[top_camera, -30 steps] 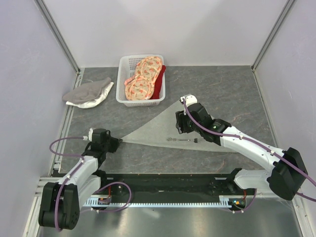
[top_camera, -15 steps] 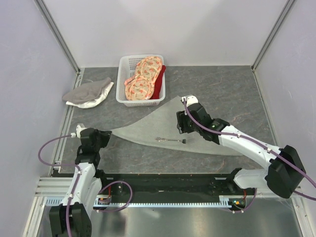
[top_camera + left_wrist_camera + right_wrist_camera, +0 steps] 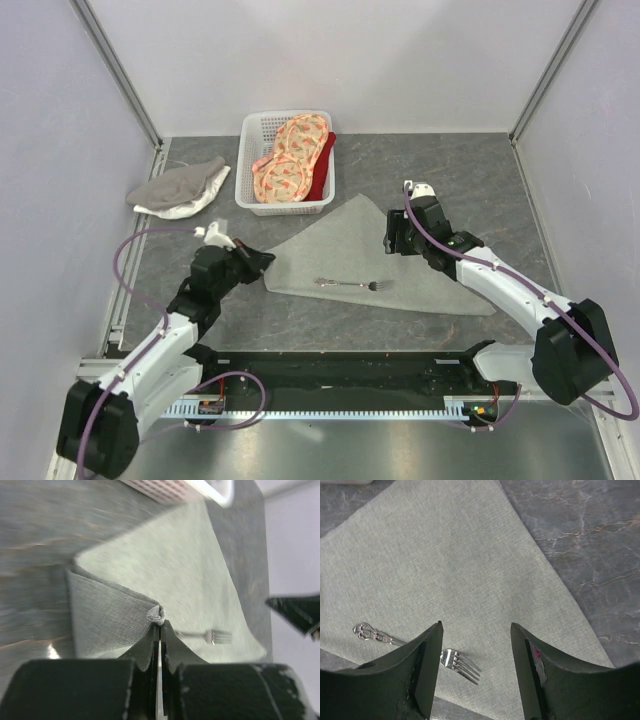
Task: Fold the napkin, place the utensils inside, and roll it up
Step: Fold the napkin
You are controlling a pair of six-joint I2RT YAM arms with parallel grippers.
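Note:
The grey-green napkin lies spread on the dark table, and its left corner is lifted and doubled back over the cloth. My left gripper is shut on that corner; in the left wrist view a small bunch of napkin pokes out past the closed gripper. A silver fork lies on the napkin near its front edge, tines to the right. My right gripper hovers open over the napkin's right part. In the right wrist view the open gripper has bare napkin between its fingers, with the fork by the left finger.
A white basket holding orange-pink patterned cloths and a red one stands at the back, just beyond the napkin's far tip. A grey-and-white cloth lies at the back left. Walls and metal posts close in both sides.
My left gripper has swung right and inward with the napkin's corner, folding the stretched left tip back over the cloth. The right arm has drawn back to the right, off the napkin's middle.

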